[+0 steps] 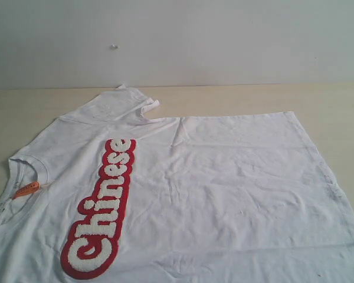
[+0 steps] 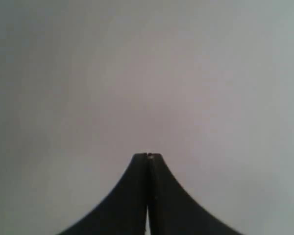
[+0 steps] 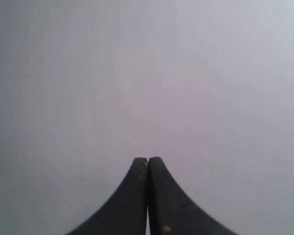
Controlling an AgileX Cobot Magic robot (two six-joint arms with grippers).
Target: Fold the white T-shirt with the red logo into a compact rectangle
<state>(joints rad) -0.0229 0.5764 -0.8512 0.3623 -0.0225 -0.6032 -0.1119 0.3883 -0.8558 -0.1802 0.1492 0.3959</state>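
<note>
Fingers (image 2: 130, 200), two, dark and curved, are pressed together on the left gripper (image 2: 147, 156); the right gripper (image 3: 147, 159) shows the same closed pair. From the exterior camera, one white T-shirt (image 1: 224, 177) lies flat on the pale table (image 1: 342, 100), collar leftward, with one fuzzy red logo (image 1: 103, 212) strip and one orange tag (image 1: 26, 189).

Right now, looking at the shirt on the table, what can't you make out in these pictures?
Large white cotton T-shirt: exterior view's bottom and left edges cut off its near side and part of the collar.
Small orange neck tag: print too small to read.
Left end effector and right end effector: absent from exterior view; wrist views show only shut tips against blank grey.
</note>
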